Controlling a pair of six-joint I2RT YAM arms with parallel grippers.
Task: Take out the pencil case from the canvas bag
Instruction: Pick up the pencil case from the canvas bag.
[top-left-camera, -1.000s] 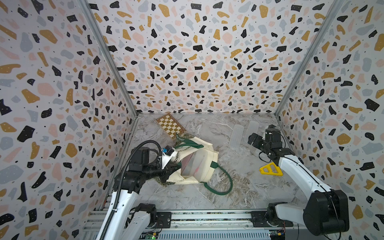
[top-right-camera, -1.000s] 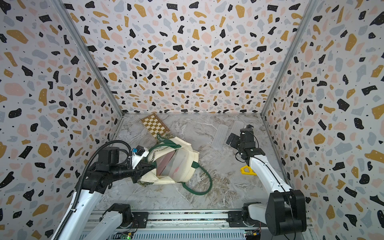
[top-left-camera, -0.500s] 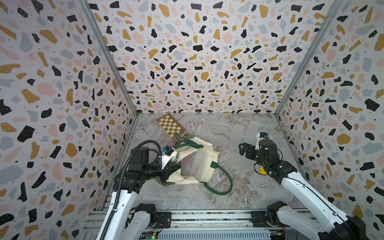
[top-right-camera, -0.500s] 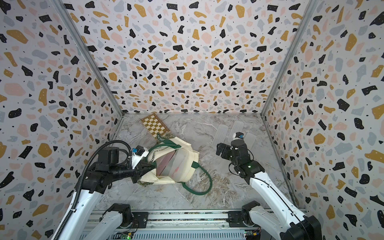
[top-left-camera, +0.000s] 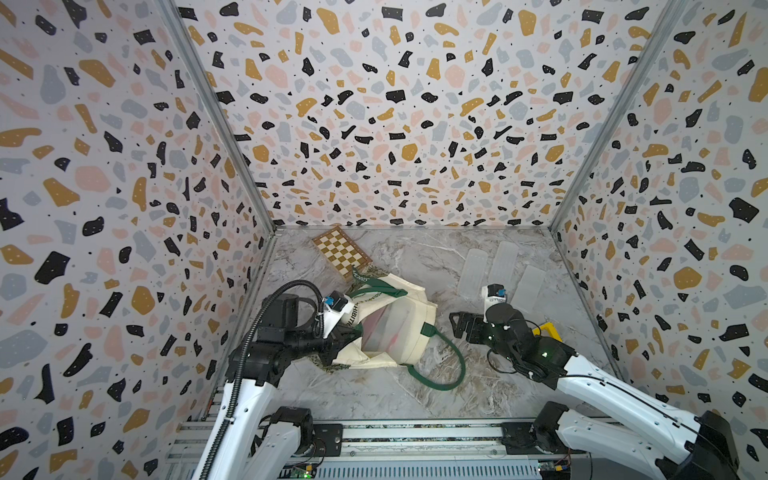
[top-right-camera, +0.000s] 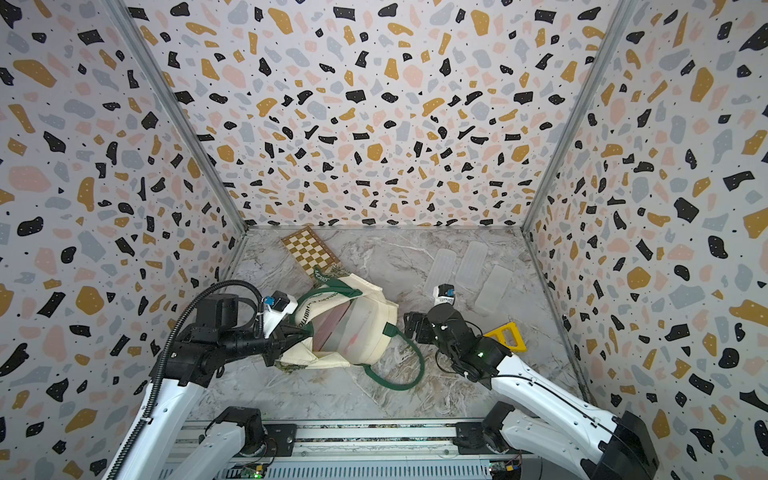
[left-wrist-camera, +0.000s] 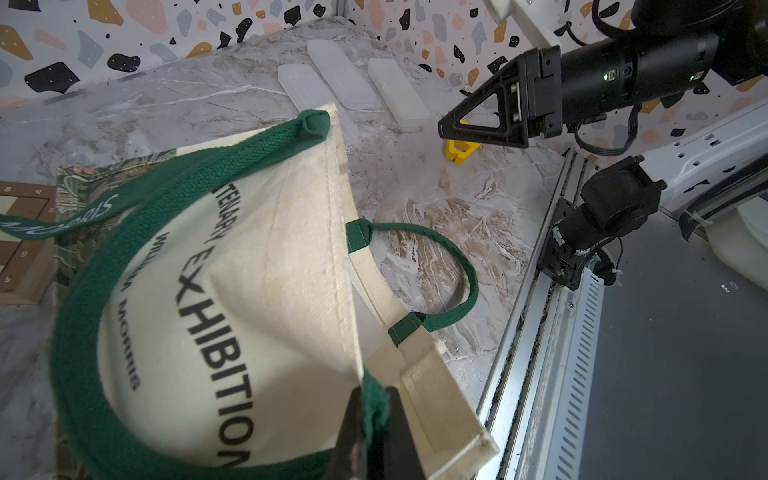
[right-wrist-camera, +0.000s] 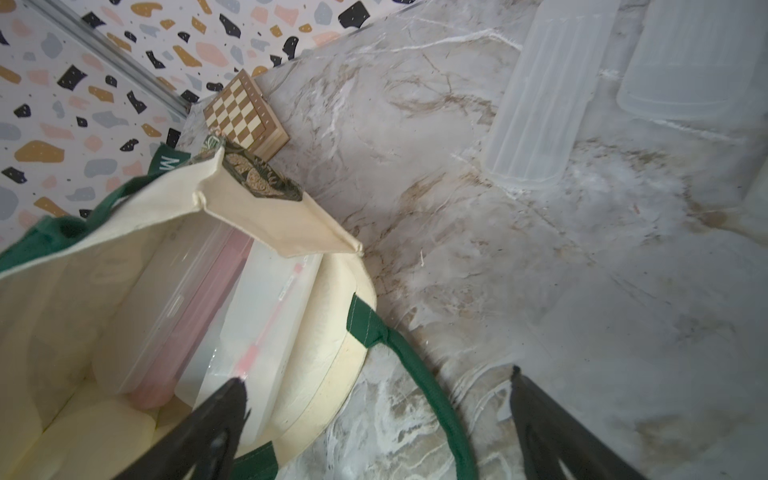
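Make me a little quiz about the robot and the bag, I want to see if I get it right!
1. True or false: the left gripper is shut on the green handle of the canvas bag.
2. Pick one: which thing lies near the back wall, touching the bag's far corner?
A. a chessboard
B. a football
C. a teapot
3. Fill the gap: the right gripper sits by the bag's mouth with its jaws ____.

Key: 1 true; 2 A; 3 open.
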